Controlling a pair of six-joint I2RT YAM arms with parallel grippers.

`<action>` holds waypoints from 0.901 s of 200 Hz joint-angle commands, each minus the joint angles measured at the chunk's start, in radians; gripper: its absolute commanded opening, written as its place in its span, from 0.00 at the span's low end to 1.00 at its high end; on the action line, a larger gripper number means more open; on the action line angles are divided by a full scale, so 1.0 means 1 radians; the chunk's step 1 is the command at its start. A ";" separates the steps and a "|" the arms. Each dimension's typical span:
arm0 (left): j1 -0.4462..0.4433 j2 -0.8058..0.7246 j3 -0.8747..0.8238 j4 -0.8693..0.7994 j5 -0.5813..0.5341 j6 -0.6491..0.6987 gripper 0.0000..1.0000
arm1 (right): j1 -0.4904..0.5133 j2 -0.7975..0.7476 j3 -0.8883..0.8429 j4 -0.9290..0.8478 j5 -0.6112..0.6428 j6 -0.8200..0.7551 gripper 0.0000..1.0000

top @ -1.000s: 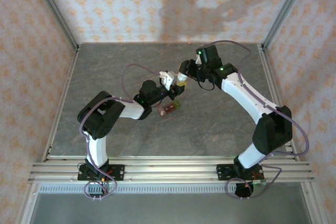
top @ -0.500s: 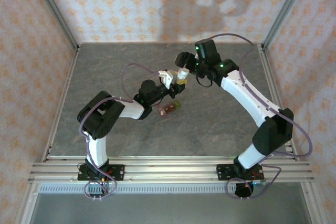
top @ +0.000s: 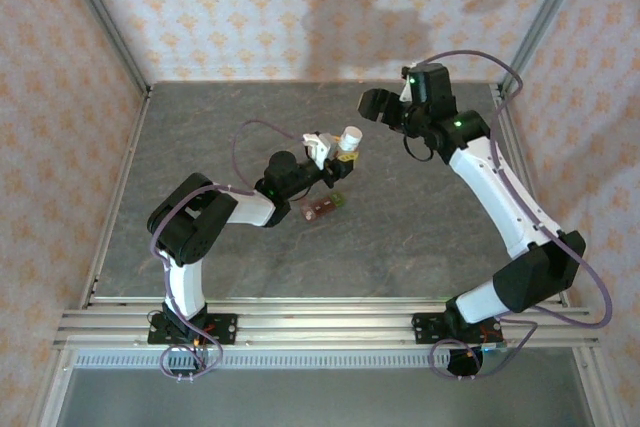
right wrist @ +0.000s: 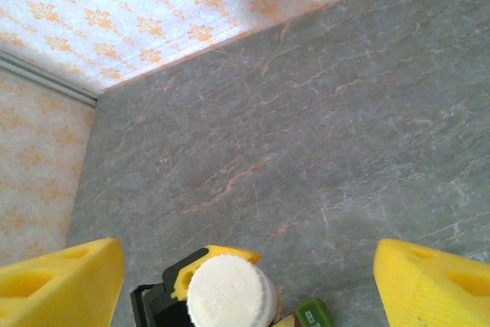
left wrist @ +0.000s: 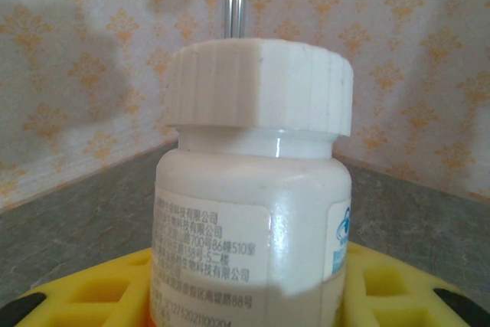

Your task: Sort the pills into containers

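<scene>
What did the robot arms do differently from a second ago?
The right gripper opened, let go of the cap on the white bottle and drew back toward the far right. The left gripper still holds the bottle in the same spot with its cap on, and the containers strip has not moved.

Two arms, same build. Left arm (top: pixel 195 227), right arm (top: pixel 490 182): white link shells, black joint housings, black bases at bottom of frame. Purple cable runs along each in loose loops, base to wrist. Small green lights on the joints, centre and upper right of frame. Left end effector (top: pixel 340 152): white block behind the fingers. Right end effector (top: pixel 370 104): black. Pads (right wrist: pixel 61 281) bright yellow, moulded with square recesses; black inserts at corners in the left wrist view.
</scene>
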 commanded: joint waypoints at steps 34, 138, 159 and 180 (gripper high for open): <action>-0.001 -0.024 0.037 0.057 0.044 -0.027 0.00 | -0.004 0.052 0.034 -0.065 -0.271 -0.281 0.81; -0.001 -0.024 0.042 0.056 0.055 -0.038 0.00 | -0.002 0.115 0.041 -0.073 -0.292 -0.272 0.69; -0.001 -0.024 0.042 0.056 0.053 -0.038 0.00 | -0.002 0.125 0.046 -0.075 -0.293 -0.269 0.66; -0.001 -0.023 0.041 0.055 0.055 -0.038 0.00 | -0.002 0.135 0.049 -0.075 -0.295 -0.267 0.64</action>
